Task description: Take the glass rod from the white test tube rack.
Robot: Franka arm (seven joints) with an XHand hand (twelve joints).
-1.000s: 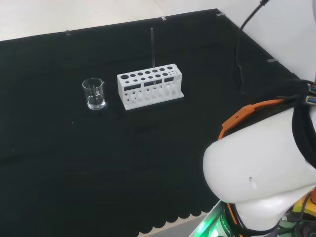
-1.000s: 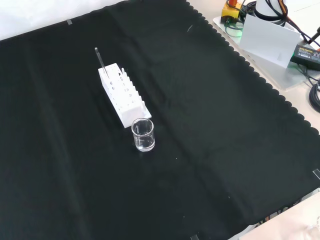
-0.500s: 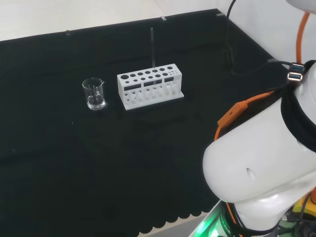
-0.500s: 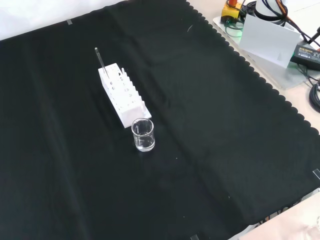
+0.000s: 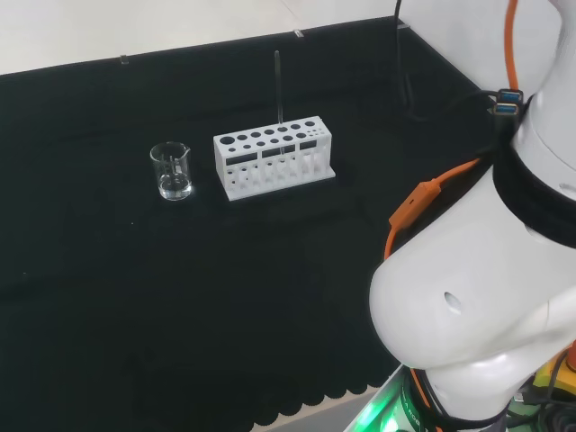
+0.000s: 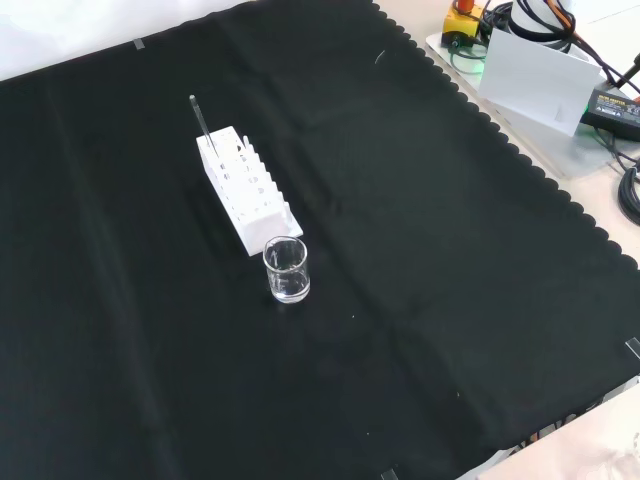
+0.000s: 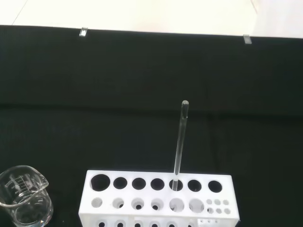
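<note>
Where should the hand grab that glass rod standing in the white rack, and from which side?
Probably pinch the glass rod on its bare upper part, coming from above: it stands nearly upright in a back-row hole of the white rack, so only that part is free.

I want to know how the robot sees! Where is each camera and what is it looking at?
Head view: behind and above the arm's base, looking over the big white arm link at the bench.
Front view: across from the arm, looking down on the black cloth.
Wrist view: at the wrist, facing the glass rod.
All three share the white test tube rack and the beaker.
</note>
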